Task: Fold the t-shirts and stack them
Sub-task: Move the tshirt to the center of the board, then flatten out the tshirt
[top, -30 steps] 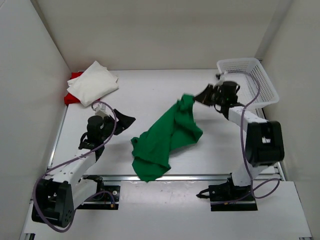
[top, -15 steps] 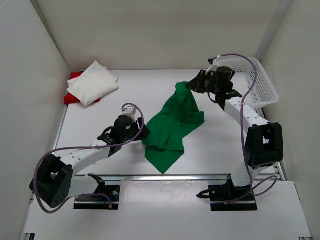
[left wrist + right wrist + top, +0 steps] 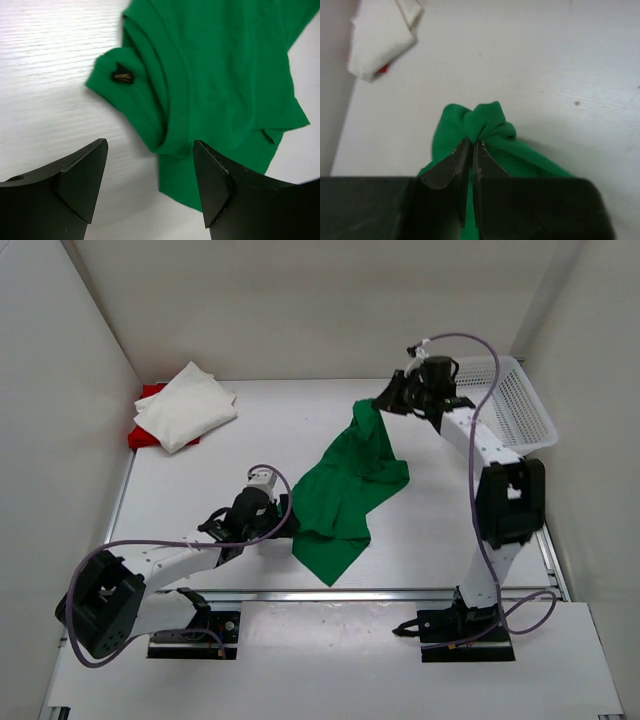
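Note:
The green t-shirt (image 3: 348, 485) hangs stretched from a pinched bunch at the back down to the table's middle. My right gripper (image 3: 380, 405) is shut on that bunch of green cloth (image 3: 482, 125), lifted above the table. My left gripper (image 3: 290, 528) stands open, low over the table at the shirt's near left edge; the collar (image 3: 172, 105) and a small dark label (image 3: 121, 76) lie just ahead of its fingers, nothing between them. The folded white t-shirt (image 3: 185, 405) rests on the red t-shirt (image 3: 148, 395) in the far left corner, and the white t-shirt (image 3: 380, 37) also shows in the right wrist view.
A white mesh basket (image 3: 520, 400) stands at the back right, just beside the right arm. White walls close in the table on the left, back and right. A metal rail (image 3: 400, 593) runs along the near edge.
My left arm swung right and down to the shirt's near edge. My right gripper carried the pinched green cloth back and left, and the shirt drew out longer.

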`<state>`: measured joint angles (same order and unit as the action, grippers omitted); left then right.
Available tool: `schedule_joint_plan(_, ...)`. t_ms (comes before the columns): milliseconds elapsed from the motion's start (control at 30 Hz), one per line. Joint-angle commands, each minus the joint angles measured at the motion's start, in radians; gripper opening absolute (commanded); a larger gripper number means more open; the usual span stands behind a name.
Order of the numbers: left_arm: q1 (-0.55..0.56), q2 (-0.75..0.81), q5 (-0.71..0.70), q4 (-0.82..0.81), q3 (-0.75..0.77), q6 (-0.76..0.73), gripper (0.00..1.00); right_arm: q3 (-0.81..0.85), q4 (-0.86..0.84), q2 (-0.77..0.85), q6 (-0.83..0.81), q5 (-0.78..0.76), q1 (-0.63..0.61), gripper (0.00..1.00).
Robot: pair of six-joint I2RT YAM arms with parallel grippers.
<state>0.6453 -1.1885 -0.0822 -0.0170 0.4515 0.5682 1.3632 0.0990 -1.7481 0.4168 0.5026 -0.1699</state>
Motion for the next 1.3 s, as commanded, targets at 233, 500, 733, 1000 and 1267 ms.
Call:
schedule_joint_plan(233,0.060,-0.011,-0.050,0.014,0.116,-0.057,0.80,1.181,0.637,-0.524,-0.216,-0.139,-0.131,0.32)
schedule_joint_plan(500,0.186,-0.154,-0.086,0.040,0.272,-0.137,0.79,1.146,0.958,-0.460,-0.296,-0.493,-0.204,0.15)
schedule_joint_plan(733,0.244,-0.284,-0.117,0.040,0.369,-0.186,0.84,0.055,0.273,0.193,-0.147,-0.296,-0.077,0.19)
schedule_joint_plan(1000,0.329,-0.486,-0.117,0.015,0.553,-0.362,0.87,-0.747,-0.120,0.556,0.110,-0.078,0.072,0.26)
schedule_joint_plan(1267,0.376,-0.766,-0.151,0.163,0.861,-0.524,0.89,-0.966,-0.176,0.689,0.160,-0.049,0.050,0.30)
